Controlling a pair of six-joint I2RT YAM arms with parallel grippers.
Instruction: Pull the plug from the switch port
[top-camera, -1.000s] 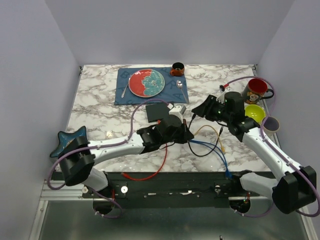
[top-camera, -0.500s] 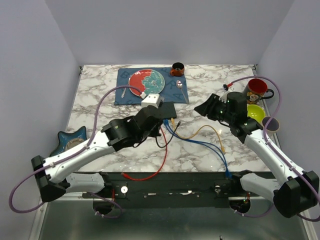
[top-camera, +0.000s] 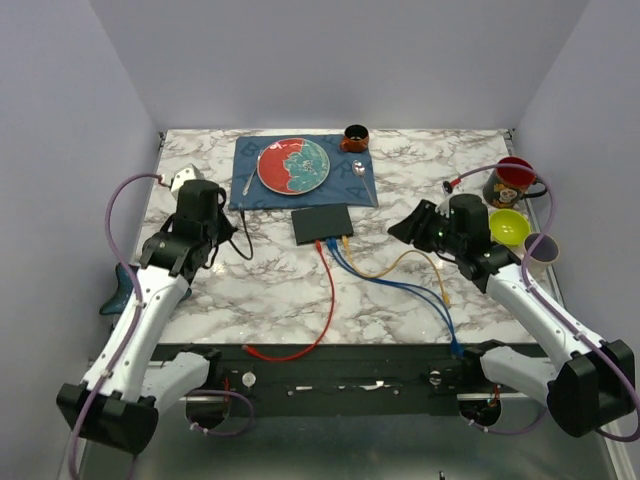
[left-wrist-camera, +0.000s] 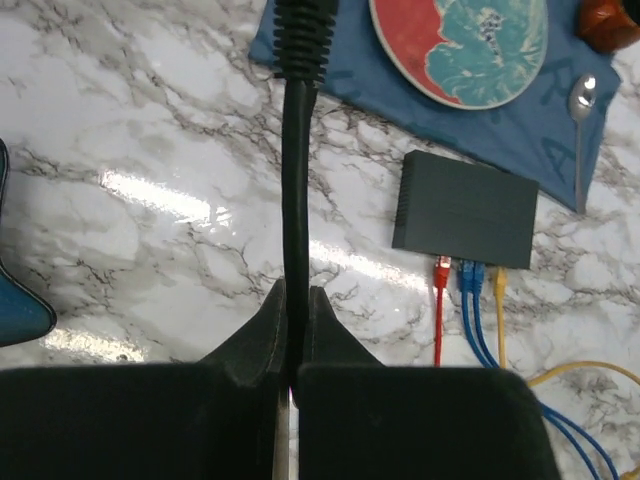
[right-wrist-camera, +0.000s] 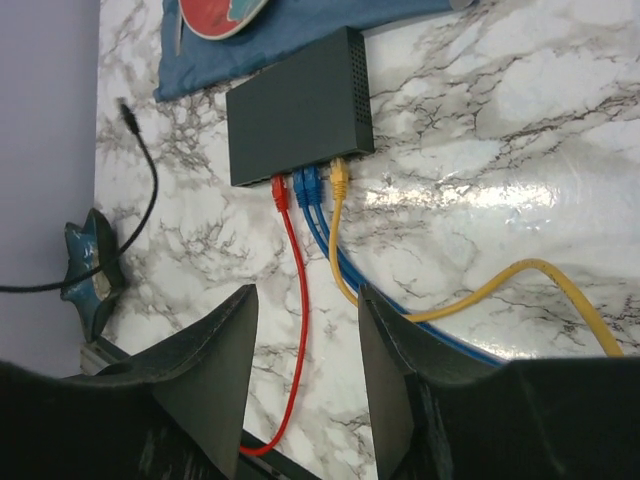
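Left hand (left-wrist-camera: 295, 300) hangs over the left side of the marble surface (top-camera: 280, 295), its fingers pinched tight on a black cable (left-wrist-camera: 293, 200). From the grip the cable runs up to a ribbed boot near the corner of the blue placemat (top-camera: 250, 195). The very tip of the plug is cut off in the wrist view, but the cable's free end is well apart from the switch (top-camera: 322, 223). Down by that arm, at the surface's left edge, sits a blue star-shaped dish (top-camera: 122, 288). On the placemat there's a red and teal plate (top-camera: 293, 166) with a fork (top-camera: 249, 181) on its left, a spoon (top-camera: 361, 176) on its right and a small brown cup (top-camera: 355, 137) at the far corner. The switch lies flat just in front of the placemat, about mid-surface, its ports facing the arms. Plugged into it side by side are a red cable (right-wrist-camera: 279, 192), two blue cables (right-wrist-camera: 305, 188) and a yellow cable (right-wrist-camera: 339, 178), all trailing toward the near edge. Right hand (right-wrist-camera: 305, 295) hovers to the right of the switch, fingers aimed at it, roughly half open and holding nothing. Past it, along the right edge, stand a red mug (top-camera: 512, 180), a yellow-green bowl (top-camera: 510, 227) and a pale cup (top-camera: 543, 247).
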